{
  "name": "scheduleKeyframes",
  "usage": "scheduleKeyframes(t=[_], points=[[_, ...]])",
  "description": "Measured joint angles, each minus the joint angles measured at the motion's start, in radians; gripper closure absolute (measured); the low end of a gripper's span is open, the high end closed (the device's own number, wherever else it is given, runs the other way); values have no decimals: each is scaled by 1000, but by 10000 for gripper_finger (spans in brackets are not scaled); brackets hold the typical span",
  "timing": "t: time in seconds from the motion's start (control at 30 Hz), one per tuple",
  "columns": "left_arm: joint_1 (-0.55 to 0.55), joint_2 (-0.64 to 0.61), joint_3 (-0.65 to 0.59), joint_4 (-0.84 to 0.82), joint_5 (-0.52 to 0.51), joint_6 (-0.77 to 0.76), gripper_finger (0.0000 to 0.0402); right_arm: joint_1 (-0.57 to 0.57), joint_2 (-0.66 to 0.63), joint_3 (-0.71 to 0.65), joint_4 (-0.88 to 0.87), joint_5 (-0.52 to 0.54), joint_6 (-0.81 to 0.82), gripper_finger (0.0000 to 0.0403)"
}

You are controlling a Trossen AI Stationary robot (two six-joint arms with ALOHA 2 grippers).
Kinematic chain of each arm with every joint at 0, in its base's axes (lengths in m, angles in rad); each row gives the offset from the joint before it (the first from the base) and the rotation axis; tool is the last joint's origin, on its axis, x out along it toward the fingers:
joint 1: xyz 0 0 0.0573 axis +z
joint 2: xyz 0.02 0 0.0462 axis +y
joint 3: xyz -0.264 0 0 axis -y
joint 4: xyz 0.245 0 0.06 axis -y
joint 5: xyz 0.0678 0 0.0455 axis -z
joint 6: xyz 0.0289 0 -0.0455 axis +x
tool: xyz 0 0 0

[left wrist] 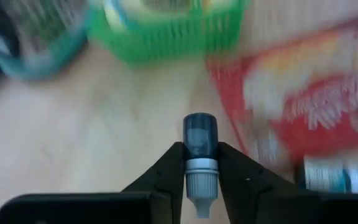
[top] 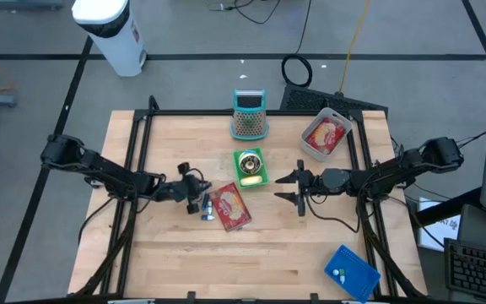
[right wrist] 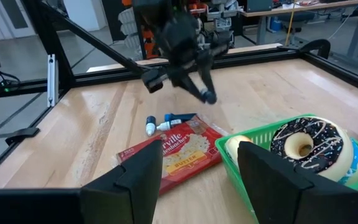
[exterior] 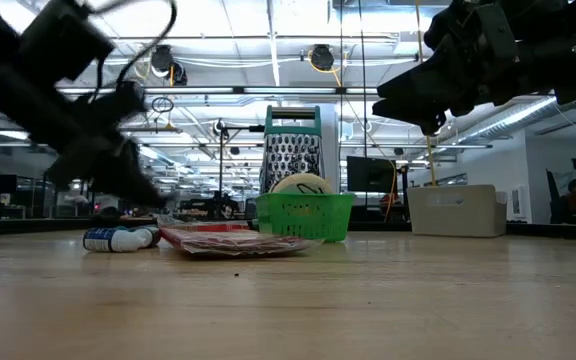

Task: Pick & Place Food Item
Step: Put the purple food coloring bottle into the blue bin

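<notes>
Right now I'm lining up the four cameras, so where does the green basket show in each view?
High view: green basket at the table's centre, between both arms.
Low view: basket at centre, in front of the grater.
Left wrist view: basket, blurred, along the top edge.
Right wrist view: basket at lower right, holding a doughnut.
Shared landmark: the red snack packet next to it, in all four.

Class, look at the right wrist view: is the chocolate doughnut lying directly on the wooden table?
No, the chocolate doughnut sits inside the green basket, not on the table itself.
</notes>
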Motion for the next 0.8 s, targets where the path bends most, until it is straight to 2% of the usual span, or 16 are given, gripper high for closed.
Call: scheduleKeyframes(t=[0.17, 0.37, 0.6, 0.8], points=[[0, -8, 159, -178, -76, 221, 321, 0, 0, 0, 0, 1, 15, 206], [0, 21, 320, -231, -144, 434, 325, 0, 0, 0, 28, 5, 16, 206], [0, 100, 410, -177, -160, 607, 323, 0, 16, 0, 73, 7, 34, 206], [0, 239, 450, 56, -160, 807, 323, 0, 136, 1, 261, 7, 40, 206]])
